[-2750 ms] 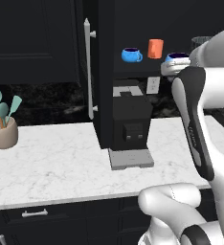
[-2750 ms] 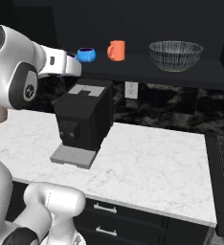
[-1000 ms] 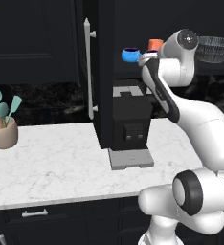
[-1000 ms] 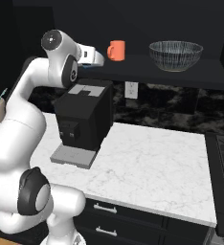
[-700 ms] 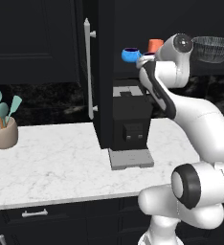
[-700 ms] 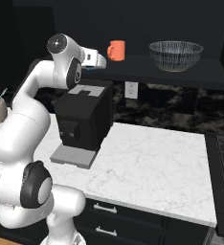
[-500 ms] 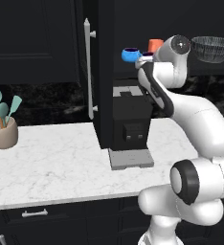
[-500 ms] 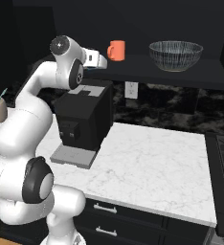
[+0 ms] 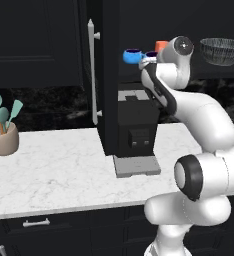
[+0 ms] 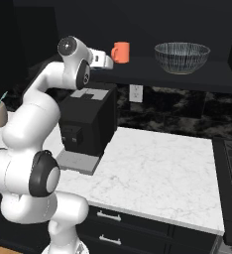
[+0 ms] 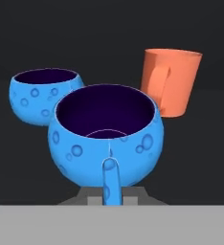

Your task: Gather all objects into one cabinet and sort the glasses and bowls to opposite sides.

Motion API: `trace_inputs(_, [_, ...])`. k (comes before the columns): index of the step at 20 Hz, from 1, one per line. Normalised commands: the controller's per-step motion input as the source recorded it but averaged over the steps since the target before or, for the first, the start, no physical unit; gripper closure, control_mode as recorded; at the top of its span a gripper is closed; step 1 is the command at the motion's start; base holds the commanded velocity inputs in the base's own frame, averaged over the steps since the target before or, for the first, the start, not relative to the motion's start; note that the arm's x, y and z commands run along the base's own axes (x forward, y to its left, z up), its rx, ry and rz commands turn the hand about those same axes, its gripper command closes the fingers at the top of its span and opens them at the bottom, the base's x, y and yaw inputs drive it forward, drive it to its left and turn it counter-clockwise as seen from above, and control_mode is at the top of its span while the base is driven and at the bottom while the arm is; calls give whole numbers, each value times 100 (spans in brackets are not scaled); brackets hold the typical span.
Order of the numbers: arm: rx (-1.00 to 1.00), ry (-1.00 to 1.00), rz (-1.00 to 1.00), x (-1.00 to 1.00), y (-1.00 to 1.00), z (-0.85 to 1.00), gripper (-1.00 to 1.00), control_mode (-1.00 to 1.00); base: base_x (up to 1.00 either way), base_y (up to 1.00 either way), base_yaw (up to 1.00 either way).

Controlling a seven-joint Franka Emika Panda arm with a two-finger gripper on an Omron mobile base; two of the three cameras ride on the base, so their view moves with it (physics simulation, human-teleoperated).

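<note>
Hand (image 11: pixel 112 194) clamped on near dimpled blue mug's handle (image 11: pixel 111 179); set down gently beside second blue mug (image 11: pixel 42 94), clear of orange cup (image 11: pixel 171 81).

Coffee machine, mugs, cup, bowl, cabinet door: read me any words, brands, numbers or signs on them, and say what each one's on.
None: no readable text in any view.
Coffee machine: plain black, no brand or label.
Blue mugs: raised bubble spots, no writing.
Orange cup: plain.
Bowl: fine pale stripes, no letters.
Cabinet door: silver bar handle, no sign.
</note>
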Motion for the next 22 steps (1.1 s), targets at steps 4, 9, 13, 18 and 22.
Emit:
trace_inputs(4, [0, 0, 0, 20, 2, -3, 100, -100, 0, 0, 0])
trace_inputs(9, [-2, 0, 0, 18, 12, -3, -100, -100, 0, 0, 0])
trace_inputs(13, [0, 0, 0, 32, -2, -1, -100, -100, 0, 0, 0])
trace_inputs(18, [0, 0, 0, 19, 0, 0, -100, -100, 0, 0, 0])
trace_inputs(22, [0, 0, 0, 11, 0, 0, -100, -100, 0, 0, 0])
